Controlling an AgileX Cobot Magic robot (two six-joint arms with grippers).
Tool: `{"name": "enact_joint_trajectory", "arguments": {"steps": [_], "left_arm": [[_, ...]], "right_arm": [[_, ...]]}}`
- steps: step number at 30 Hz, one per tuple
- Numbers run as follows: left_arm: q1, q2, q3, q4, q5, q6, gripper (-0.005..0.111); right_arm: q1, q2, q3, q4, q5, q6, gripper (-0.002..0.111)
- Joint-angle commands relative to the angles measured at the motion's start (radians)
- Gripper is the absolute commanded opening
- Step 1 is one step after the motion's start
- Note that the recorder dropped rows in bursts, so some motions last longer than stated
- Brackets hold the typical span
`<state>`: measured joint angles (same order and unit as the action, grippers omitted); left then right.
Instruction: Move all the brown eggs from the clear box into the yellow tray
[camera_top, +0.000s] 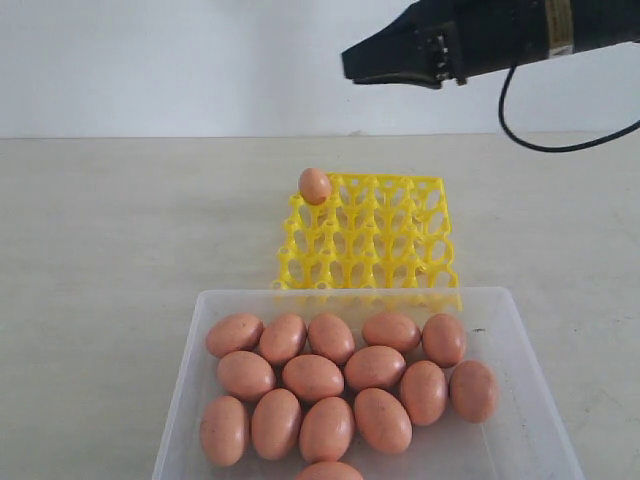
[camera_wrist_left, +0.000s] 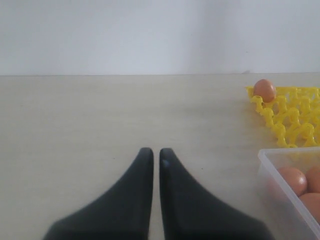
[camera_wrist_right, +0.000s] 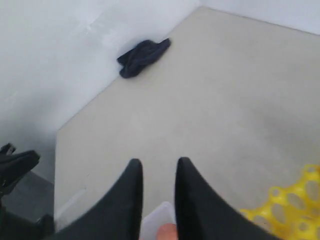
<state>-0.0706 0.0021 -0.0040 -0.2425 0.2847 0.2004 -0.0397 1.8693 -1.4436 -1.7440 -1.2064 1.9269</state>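
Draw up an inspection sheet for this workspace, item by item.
Surface: beige table, matte.
Job's things: yellow tray holds one brown egg in a corner cup; clear box holds fifteen brown eggs.
Clutter: dark cloth by the wall.
Grippers: left gripper shut, empty; right gripper raised above the tray, jaws apart, nothing between the tips.
Cables: black cable hangs from the right arm.
Surroundings: white wall behind the table.

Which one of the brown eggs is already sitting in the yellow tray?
The lone brown egg in the far-left corner cup of the yellow tray, as the exterior view shows it. The other eggs all lie in the clear box.
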Motion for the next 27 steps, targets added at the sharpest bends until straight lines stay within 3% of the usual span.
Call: {"name": "enact_joint_trajectory", "arguments": {"steps": [1, 7, 14, 17, 21, 27], "left_arm": [[-0.009, -0.002, 0.004, -0.001, -0.001, 0.003, 0.004], [-0.009, -0.002, 0.004, -0.001, -0.001, 0.003, 0.004], [-0.009, -0.002, 0.004, -0.001, -0.001, 0.003, 0.004], [-0.009, -0.002, 0.004, -0.001, -0.001, 0.003, 0.004], [-0.009, -0.002, 0.004, -0.001, -0.001, 0.003, 0.004], [-0.009, -0.002, 0.004, -0.001, -0.001, 0.003, 0.004]], "right_arm": [[-0.142, -0.014, 0.001, 0.000, 0.044, 0.095, 0.000], [-0.322, -0.100, 0.001, 0.000, 0.155, 0.078, 0.000], [-0.488, -0.266, 0.001, 0.000, 0.415, -0.184, 0.000], [-0.498, -0.254, 0.001, 0.000, 0.461, -0.184, 0.000], [-0.498, -0.232, 0.001, 0.000, 0.465, 0.002, 0.000], [-0.498, -0.355, 0.001, 0.000, 0.462, -0.020, 0.000]]}}
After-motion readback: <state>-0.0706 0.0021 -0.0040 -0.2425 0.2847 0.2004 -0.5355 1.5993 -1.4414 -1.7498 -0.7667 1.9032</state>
